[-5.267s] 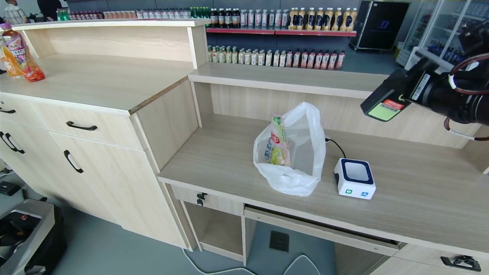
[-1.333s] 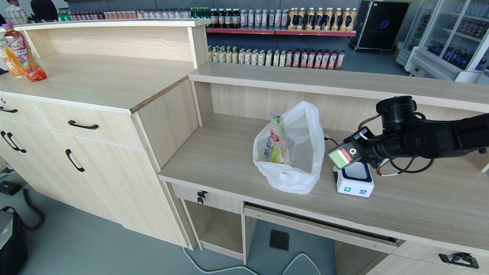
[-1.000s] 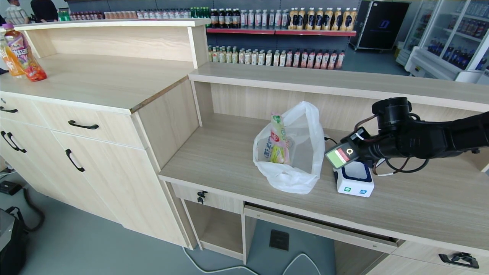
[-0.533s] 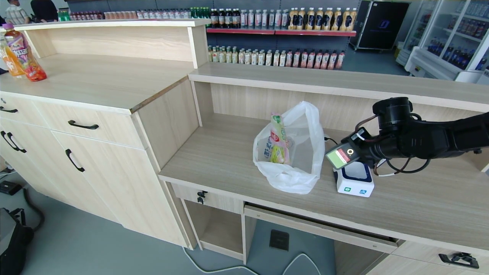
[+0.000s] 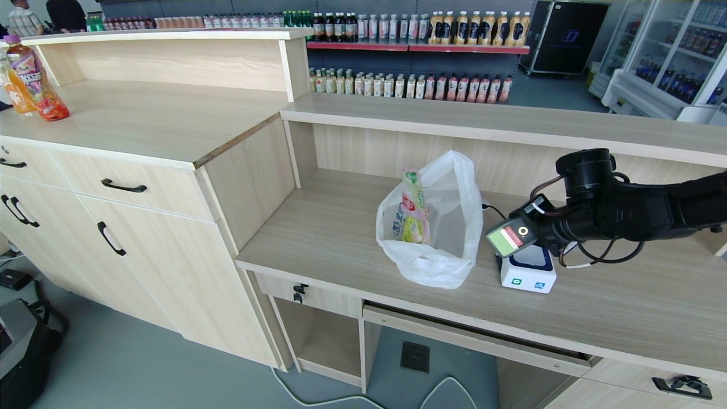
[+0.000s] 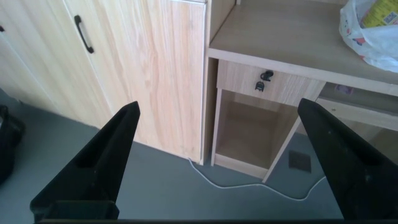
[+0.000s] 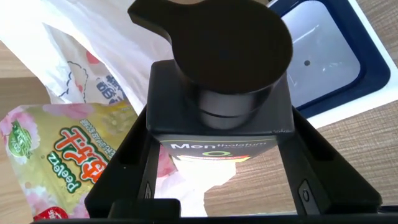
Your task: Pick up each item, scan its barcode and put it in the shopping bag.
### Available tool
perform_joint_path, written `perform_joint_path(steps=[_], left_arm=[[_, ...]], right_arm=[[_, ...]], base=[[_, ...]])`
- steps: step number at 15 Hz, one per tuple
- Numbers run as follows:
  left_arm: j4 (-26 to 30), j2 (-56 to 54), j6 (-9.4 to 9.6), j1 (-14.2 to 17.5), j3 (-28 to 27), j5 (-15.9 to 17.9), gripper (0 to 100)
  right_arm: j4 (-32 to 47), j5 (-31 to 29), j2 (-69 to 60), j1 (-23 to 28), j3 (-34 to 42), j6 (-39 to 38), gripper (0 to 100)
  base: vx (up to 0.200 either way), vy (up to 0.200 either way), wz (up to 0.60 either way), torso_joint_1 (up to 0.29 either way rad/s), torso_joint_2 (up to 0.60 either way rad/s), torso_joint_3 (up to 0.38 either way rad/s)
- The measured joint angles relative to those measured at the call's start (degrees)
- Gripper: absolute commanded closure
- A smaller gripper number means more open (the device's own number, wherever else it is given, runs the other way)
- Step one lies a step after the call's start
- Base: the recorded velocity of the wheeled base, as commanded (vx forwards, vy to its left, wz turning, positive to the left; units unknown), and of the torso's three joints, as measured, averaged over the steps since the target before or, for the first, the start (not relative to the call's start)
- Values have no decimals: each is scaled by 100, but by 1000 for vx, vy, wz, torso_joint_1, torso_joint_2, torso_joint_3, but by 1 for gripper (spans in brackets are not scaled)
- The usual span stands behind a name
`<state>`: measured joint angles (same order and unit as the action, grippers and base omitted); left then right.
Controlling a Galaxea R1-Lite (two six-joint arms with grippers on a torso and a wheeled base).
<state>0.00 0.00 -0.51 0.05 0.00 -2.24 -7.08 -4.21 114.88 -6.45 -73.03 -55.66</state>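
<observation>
Where the right fingers [image 7: 124, 171] clench its sides, the bottle [image 7: 221, 93] hangs over the edge of the scanner [image 5: 525, 271] nearest the bag [image 5: 448, 187], off the table [image 5: 625, 295]. A snack pack [image 5: 413, 213] stands inside the bag. The left fingers [image 6: 102, 165] are released, spread wide above the floor [image 6: 155, 186] by the cabinet [image 6: 155, 62].

Bright, even light, soft shadows under the counter [image 5: 341, 238], edges bowed.
</observation>
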Motion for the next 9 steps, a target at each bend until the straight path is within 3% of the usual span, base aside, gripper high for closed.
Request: perform_joint_path(steps=[7,9], left_arm=[[0,0,0,2,0,0,0],[0,0,0,2,0,0,0]], right_arm=[[-16,-24,-91,23,55,68,100],[-27,-77,-319,-52,-85,889,100]], base=[[0,0,0,0,0,0],[0,0,0,0,0,0]])
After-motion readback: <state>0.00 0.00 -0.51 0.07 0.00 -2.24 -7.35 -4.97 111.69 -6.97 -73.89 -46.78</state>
